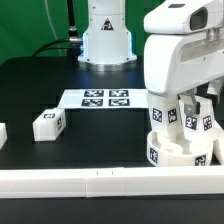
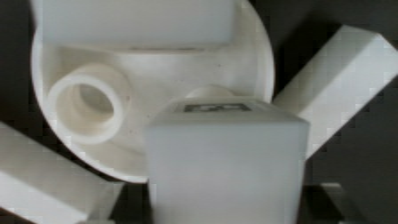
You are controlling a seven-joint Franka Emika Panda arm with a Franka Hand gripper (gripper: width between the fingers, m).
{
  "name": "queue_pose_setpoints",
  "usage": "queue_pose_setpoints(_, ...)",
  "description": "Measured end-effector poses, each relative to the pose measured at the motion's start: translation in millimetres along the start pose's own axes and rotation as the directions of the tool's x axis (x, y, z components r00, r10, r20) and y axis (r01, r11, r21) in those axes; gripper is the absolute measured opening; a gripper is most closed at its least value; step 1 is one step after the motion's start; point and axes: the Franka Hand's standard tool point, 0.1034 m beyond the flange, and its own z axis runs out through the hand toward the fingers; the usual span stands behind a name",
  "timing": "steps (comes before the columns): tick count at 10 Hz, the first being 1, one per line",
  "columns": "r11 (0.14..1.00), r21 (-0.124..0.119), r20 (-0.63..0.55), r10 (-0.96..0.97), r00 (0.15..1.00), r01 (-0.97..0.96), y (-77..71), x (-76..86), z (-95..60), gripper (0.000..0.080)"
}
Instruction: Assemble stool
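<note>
Holding a leg point(image 2: 222, 160) tight w/ my hand point(image 1: 184, 120), right over the seat point(image 1: 172, 152), which sits by the worktop's point(image 1: 40, 85) near edge, exterior view's right. Spare leg point(image 1: 47, 123) lies well apart.

Table point(image 1: 40, 85): black matte surface, seen across the middle of the frame.
Marker board point(image 1: 100, 98): thin white sheet printed with black-and-white square tags, laid flat on the table at centre.
Border rail point(image 1: 90, 183): long white bar, set along the lower edge.
Backdrop point(image 1: 25, 25): green, seen at upper left.
</note>
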Motion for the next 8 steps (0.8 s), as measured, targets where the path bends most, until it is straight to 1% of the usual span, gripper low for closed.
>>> queue_pose_setpoints(2, 0.986, 0.001, 0.001, 0.168, 0.986, -0.168, -0.3, -0.6, 0.4, 0.0335)
queue_pose_setpoints(3, 0.947, 0.001, -0.002, 0.322, 0.947, -0.322, -2.0, -1.1, 0.4, 0.0337)
queue_pose_setpoints(4, 0.892, 0.000, -0.007, 0.453, 0.892, -0.453, -6.1, -1.3, 0.6, 0.0337)
queue_pose_setpoints(6, 0.751, 0.002, -0.006, 0.661, 0.751, -0.661, -11.1, -0.2, 0.7, 0.0337)
queue_pose_setpoints(8, 0.569, 0.007, -0.005, 0.822, 0.569, -0.822, -11.5, 0.2, 0.7, 0.0337)
